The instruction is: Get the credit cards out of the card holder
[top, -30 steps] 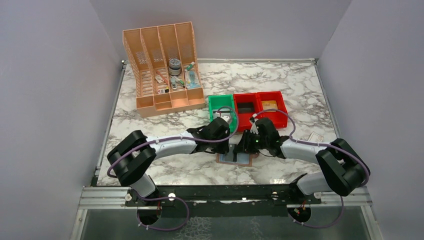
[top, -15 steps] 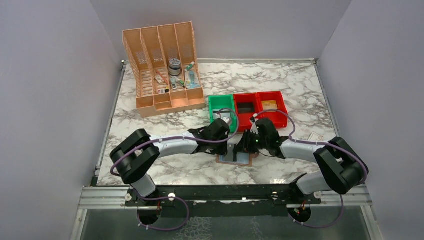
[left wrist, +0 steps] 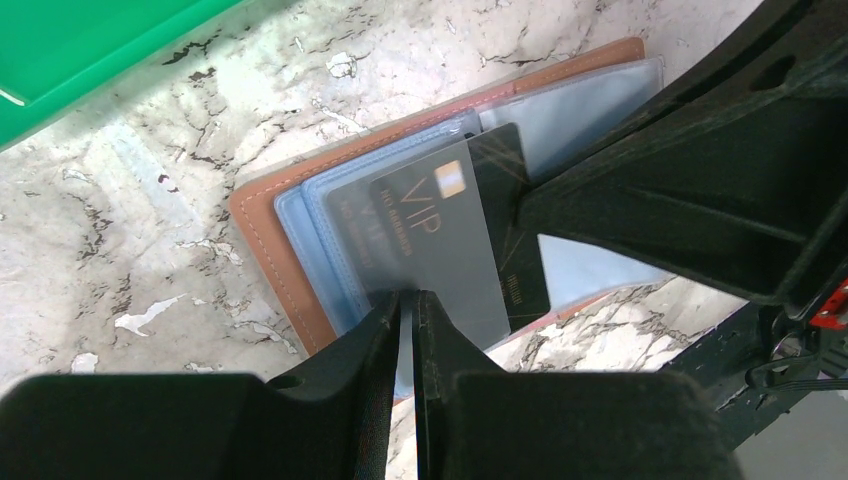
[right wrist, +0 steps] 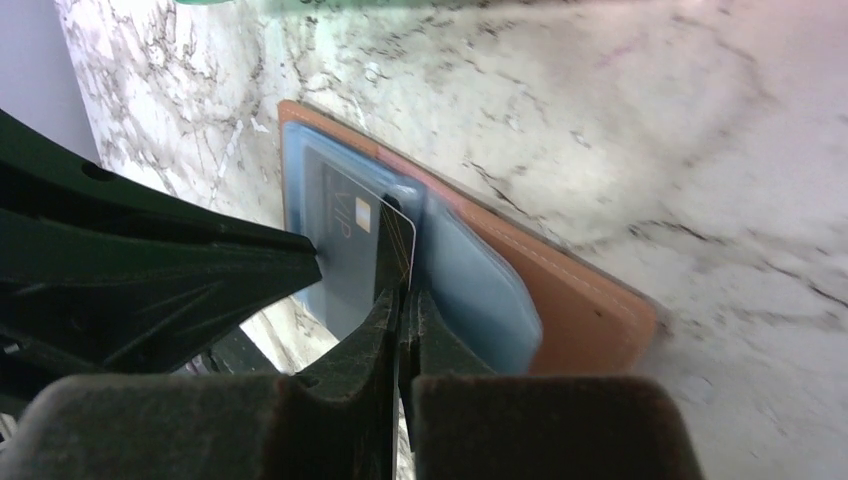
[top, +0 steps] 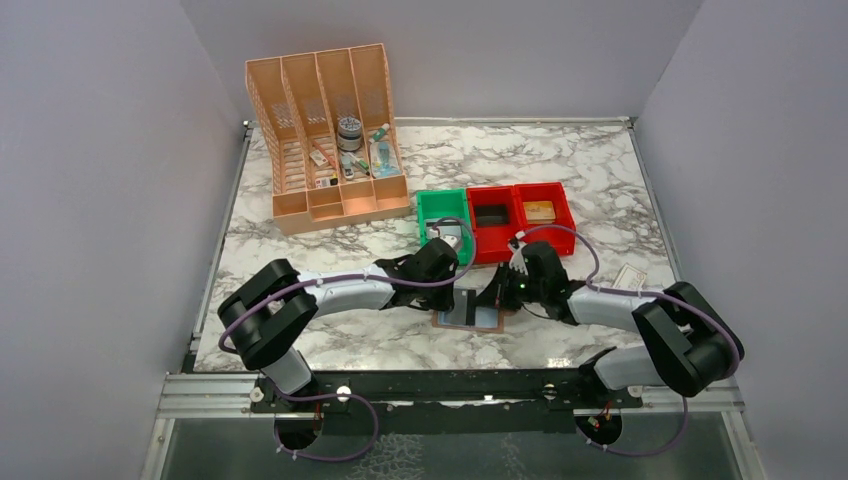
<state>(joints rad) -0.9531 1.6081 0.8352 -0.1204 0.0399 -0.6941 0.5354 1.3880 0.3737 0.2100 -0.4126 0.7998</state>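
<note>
Right tool (right wrist: 402, 296) newly tight on card (left wrist: 500, 170) edge

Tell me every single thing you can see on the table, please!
card holder: one, brown with blue-grey pockets, open on the table's near middle
credit cards: two seen, overlapping, black, partly in the holder's clear sleeve
green bin: one, green, behind the holder
red bins: two, red, side by side right of the green bin
file rack: one, peach, far left, small items inside
small white item: one, white, right side of table
table: one, marbled white and grey, under everything
left jaws: one pair, black, pinched on the card holder's sleeve
right jaws: one pair, black, shut on one credit card's edge
</note>
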